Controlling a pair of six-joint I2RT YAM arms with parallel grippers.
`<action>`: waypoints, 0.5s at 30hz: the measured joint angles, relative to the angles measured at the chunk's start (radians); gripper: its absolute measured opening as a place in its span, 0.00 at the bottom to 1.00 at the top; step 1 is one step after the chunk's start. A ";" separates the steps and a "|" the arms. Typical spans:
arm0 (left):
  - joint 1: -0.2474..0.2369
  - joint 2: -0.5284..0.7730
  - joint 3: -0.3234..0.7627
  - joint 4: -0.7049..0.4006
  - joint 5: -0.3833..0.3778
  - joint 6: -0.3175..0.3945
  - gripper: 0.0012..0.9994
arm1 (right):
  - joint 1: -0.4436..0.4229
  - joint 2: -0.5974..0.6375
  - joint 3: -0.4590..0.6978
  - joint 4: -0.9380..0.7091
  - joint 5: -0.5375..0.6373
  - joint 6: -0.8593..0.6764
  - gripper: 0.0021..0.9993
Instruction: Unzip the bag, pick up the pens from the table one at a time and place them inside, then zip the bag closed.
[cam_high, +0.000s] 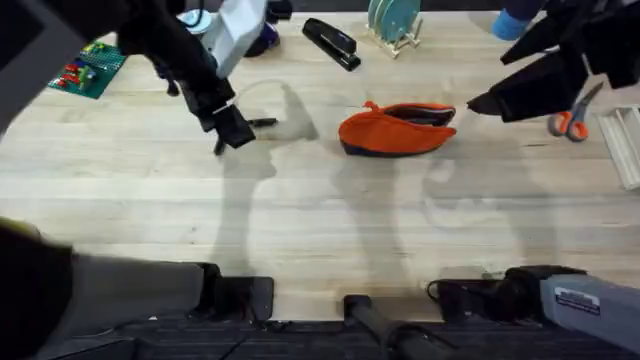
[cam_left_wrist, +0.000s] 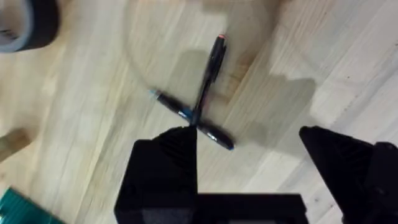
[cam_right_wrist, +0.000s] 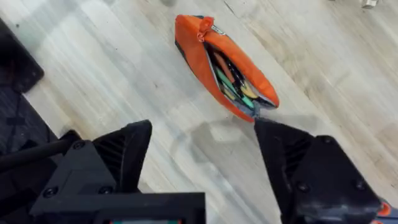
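Black pens (cam_left_wrist: 199, 106), crossed, left of unzipped bag (cam_high: 397, 128) | left gripper (cam_left_wrist: 249, 168) spread above crossing | straddle upper pen alone | right gripper (cam_right_wrist: 202, 165) spread, idle near bag

Beside the left gripper (cam_high: 232, 128) in the overhead view, the pens (cam_high: 262, 122) are reduced to two dark ends, one on each side of it. In the left wrist view, the lower end of one of the crossed pens (cam_left_wrist: 206, 74) is covered by one finger (cam_left_wrist: 163, 168). In the right wrist view, the bag (cam_right_wrist: 222, 67) lies beyond the fingers (cam_right_wrist: 314, 177), its zipper end being overlapped by one fingertip, and the coloured contents look like pens or markers.
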 joint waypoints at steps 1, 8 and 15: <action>0.001 0.023 0.000 0.004 0.000 0.010 0.99 | 0.000 0.000 0.000 0.000 0.000 0.000 1.00; 0.020 0.172 0.000 0.066 -0.025 0.039 0.99 | 0.000 0.000 0.000 0.000 0.000 0.000 1.00; 0.029 0.248 0.000 0.081 -0.036 0.139 0.93 | 0.000 0.000 0.000 0.000 0.000 0.000 1.00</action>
